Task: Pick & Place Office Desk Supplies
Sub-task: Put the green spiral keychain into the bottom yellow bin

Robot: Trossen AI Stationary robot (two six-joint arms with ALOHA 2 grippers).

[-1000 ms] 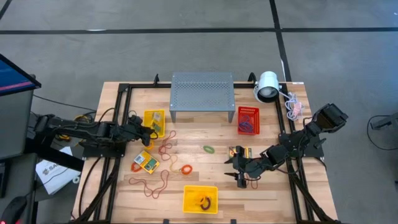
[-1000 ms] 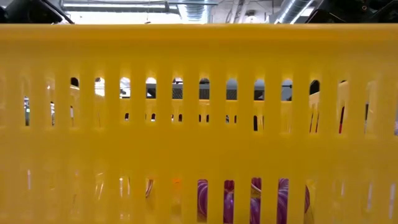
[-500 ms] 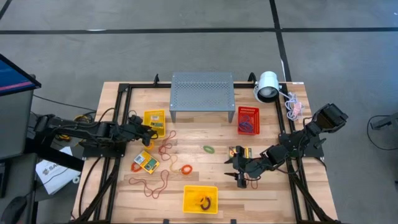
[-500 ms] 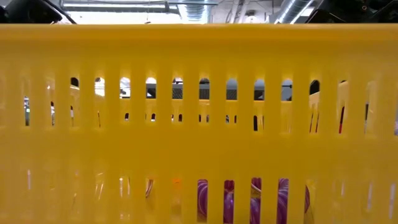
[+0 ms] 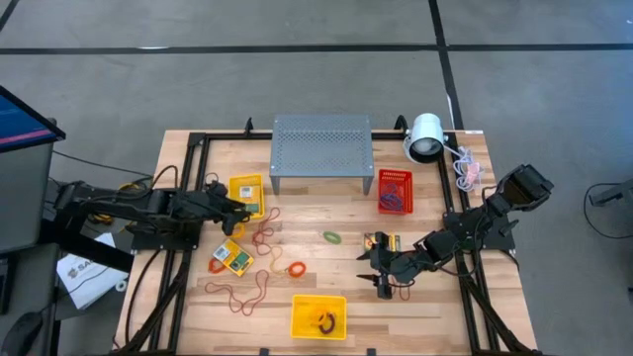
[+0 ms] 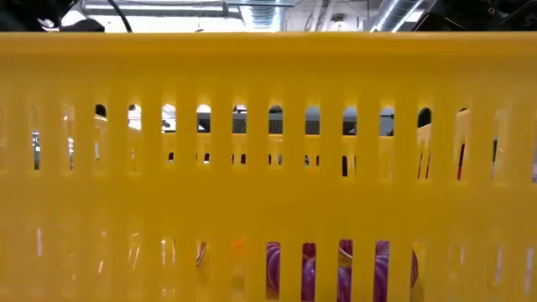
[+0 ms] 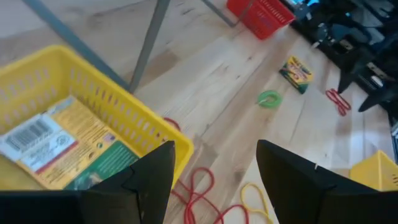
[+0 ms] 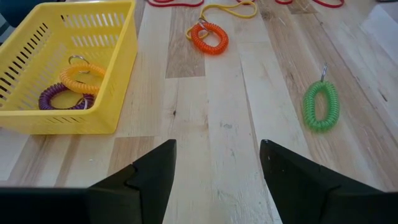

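Left end effector (image 5: 240,207) hangs wide and empty over far-left yellow basket (image 7: 134,112); one crayon box (image 7: 62,149) inside. Right end effector (image 5: 379,278) wide, empty. Left on desk (image 5: 346,222): second crayon box (image 5: 232,256), third (image 5: 377,241), green coil (image 5: 331,237), rubber bands (image 5: 259,287).

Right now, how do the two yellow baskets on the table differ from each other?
The yellow basket near the grey stand holds a flat crayon box; the yellow basket at the front edge holds coiled rings, one orange and one purple. The first sits right by the left gripper, jaws open; the second stands apart from both arms. Both are slotted yellow plastic, resting upright on the wood.
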